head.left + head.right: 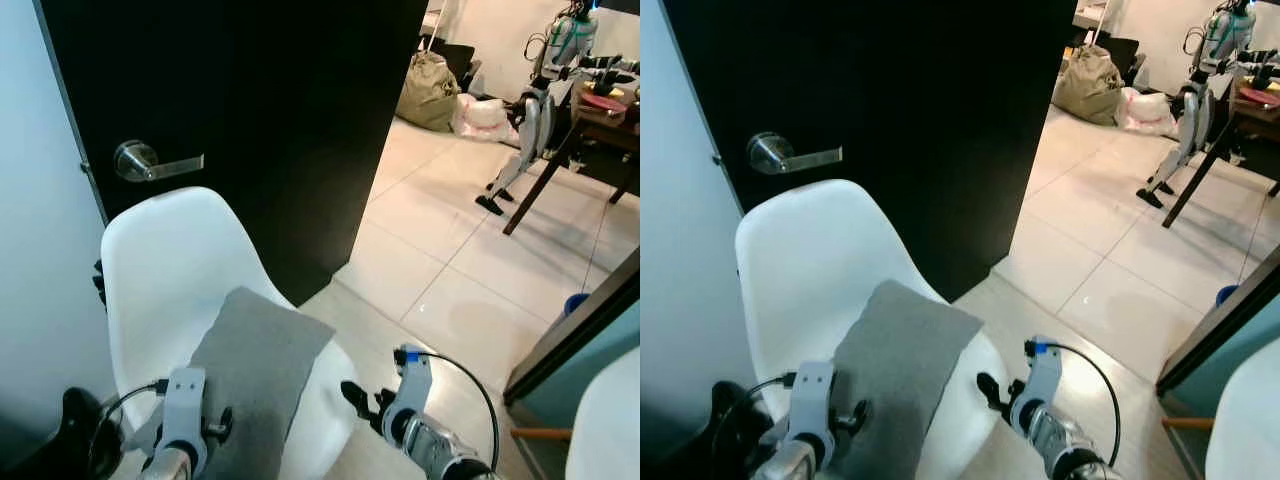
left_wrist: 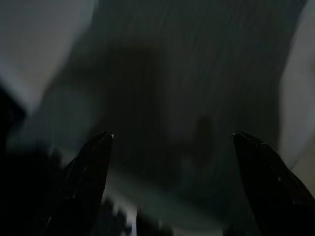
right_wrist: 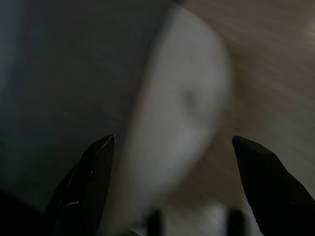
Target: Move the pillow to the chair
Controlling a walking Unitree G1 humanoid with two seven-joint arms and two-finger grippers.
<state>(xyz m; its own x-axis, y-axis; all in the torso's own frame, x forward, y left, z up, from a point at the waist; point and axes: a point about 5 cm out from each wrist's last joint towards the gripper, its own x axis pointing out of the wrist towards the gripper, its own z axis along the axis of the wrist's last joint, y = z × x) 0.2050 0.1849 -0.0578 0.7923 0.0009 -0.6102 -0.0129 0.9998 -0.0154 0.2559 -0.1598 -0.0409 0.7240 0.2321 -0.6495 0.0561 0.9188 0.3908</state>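
Observation:
A flat grey pillow (image 1: 255,365) lies on the seat of a white shell chair (image 1: 170,260) that stands against a black door. My left arm (image 1: 183,410) is low at the pillow's near left corner; its gripper (image 2: 172,135) is open, with the dark pillow surface blurred just beyond its fingers. Just off the seat's right edge is my right arm (image 1: 412,405). Its gripper (image 3: 172,137) is open and holds nothing, facing the pillow's edge, the white seat rim and the floor.
The black door (image 1: 260,110) with a silver lever handle (image 1: 150,162) is right behind the chair. Tiled floor (image 1: 450,250) opens to the right. Far back are bags (image 1: 430,90), another robot (image 1: 530,120) and a wooden table (image 1: 600,125). A second white chair's edge (image 1: 605,420) is at the near right.

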